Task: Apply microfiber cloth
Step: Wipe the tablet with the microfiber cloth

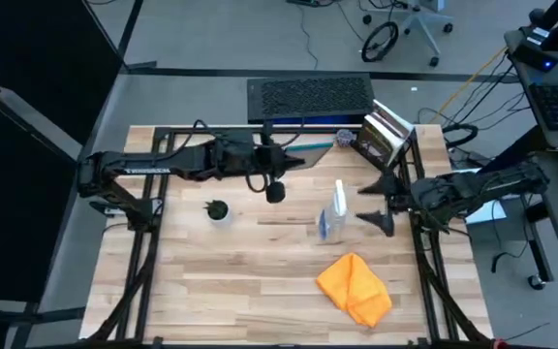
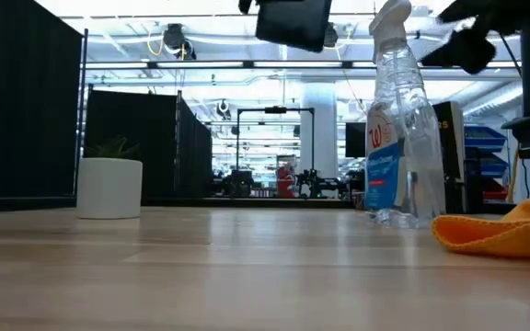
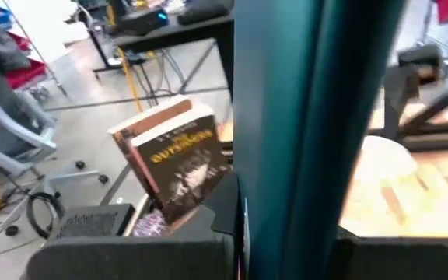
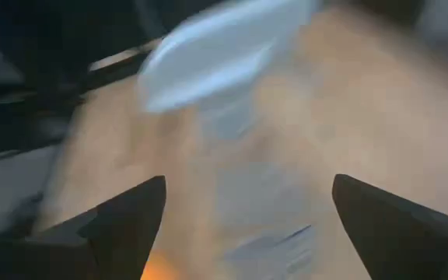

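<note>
Cloth (image 1: 355,288) lies crumpled nearer the right gripper (image 1: 377,219), whose fingers spread wide beside the spray bottle (image 1: 332,215).

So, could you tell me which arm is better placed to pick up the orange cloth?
Right. Its open pincer hovers just beyond the microfiber cloth, near the spray bottle; the left pincer holds a teal item at the far edge.

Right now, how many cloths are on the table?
1. The orange microfiber cloth lies crumpled on the table's near right part, in front of the spray bottle. No other cloth shows, though the arms could hide something small.
</note>
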Robot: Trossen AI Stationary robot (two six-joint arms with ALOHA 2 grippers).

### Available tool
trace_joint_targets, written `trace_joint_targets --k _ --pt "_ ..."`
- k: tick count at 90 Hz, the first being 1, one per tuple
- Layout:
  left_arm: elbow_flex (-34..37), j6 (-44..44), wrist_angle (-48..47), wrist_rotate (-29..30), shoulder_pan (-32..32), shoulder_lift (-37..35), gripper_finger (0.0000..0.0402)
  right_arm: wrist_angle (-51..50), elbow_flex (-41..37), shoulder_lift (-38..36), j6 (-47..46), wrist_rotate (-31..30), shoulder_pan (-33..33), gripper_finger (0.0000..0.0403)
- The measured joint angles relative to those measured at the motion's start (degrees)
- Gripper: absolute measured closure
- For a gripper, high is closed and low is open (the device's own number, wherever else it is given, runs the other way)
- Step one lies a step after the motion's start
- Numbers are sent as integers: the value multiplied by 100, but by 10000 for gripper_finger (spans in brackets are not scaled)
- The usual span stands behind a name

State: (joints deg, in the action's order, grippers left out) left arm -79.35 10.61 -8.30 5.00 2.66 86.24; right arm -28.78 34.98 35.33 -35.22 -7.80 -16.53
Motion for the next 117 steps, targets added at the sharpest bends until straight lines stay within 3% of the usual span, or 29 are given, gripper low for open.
trace_joint_targets --k 7,17,31,41,60,92,105,117 --pt "0 -150 -207 -5 -283 0 395 78 -138 219 -844 463 -431 51" --pt "0 -367 -333 -3 -745 20 395 116 -227 761 -1722 410 -1213 51" --pt "2 -568 -209 523 -1523 50 395 455 -227 1676 -2480 -228 -2276 51" --pt "1 -543 470 768 -1989 173 395 803 -227 2288 -3040 -783 -2956 51" --pt "9 -572 1946 716 -2422 1296 395 1489 -227 3397 -4171 -1618 -4002 51" --pt "-17 -584 4946 787 -2456 3646 395 1816 -225 4822 -5618 -1680 -4553 51" --pt "-416 -770 5160 850 -2423 4444 395 2001 -216 5011 -5713 -1809 -4551 51" --pt "-702 -876 4672 874 -2405 4933 395 2114 -211 5021 -5714 -1892 -4551 51"
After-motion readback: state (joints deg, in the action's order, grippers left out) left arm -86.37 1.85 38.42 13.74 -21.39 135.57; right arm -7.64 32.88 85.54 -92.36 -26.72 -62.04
